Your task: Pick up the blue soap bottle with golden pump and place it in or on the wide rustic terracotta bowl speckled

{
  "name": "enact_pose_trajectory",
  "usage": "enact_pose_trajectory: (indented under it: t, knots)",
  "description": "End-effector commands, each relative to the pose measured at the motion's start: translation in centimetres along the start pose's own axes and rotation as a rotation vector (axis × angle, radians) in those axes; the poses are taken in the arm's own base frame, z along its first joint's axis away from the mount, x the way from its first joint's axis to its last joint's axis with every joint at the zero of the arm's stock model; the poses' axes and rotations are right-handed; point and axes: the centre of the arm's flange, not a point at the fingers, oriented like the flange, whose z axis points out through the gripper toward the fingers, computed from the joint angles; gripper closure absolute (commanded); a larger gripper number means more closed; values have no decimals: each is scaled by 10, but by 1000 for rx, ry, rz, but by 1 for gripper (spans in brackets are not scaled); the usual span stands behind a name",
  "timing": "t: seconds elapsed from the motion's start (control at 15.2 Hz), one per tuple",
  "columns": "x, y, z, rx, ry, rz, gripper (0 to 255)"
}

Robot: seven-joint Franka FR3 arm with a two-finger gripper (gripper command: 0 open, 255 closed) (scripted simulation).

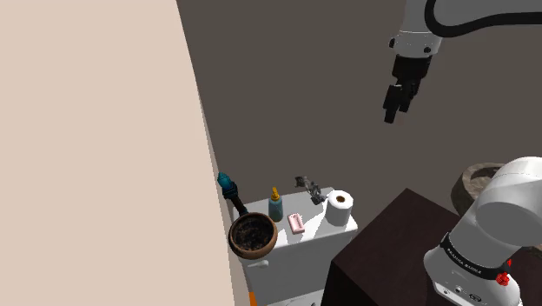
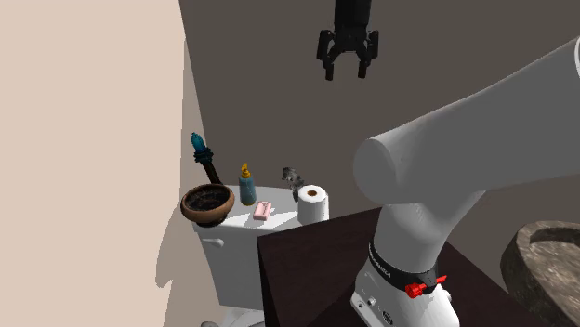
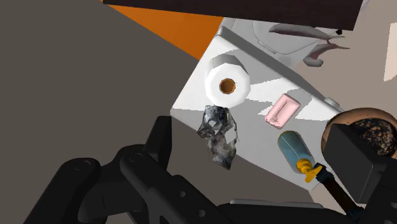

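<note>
I have the gripper point(image 2: 349, 67) hanging high above the white toilet tank point(image 1: 300, 256). The second exterior view shows its fingers face-on, spread wide and empty, whereas the shoulder view shows them edge-on. The blue bottle point(image 1: 275, 207) with a yellow pump stands on the tank, just beside the brown speckled bowl point(image 1: 253, 236) on the shoulder view's left. In the wrist view a finger hides part of that bowl. A pink soap point(image 1: 297, 223) and a paper roll point(image 1: 340, 209) sit further right.

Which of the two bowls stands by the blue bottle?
The brown speckled bowl on the white tank, beside the blue gold-pumped bottle; the grey bowl sits far apart.
</note>
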Motion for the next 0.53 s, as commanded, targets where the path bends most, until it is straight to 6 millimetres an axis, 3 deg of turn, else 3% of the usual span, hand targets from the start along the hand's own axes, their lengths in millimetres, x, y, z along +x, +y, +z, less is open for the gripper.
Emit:
enact_pose_trajectory:
  t: [0.0, 0.46]
  knots:
    - [0, 0, 0, 0, 0, 0, 0]
    - [50, -47, 61, -4, 9, 31, 0]
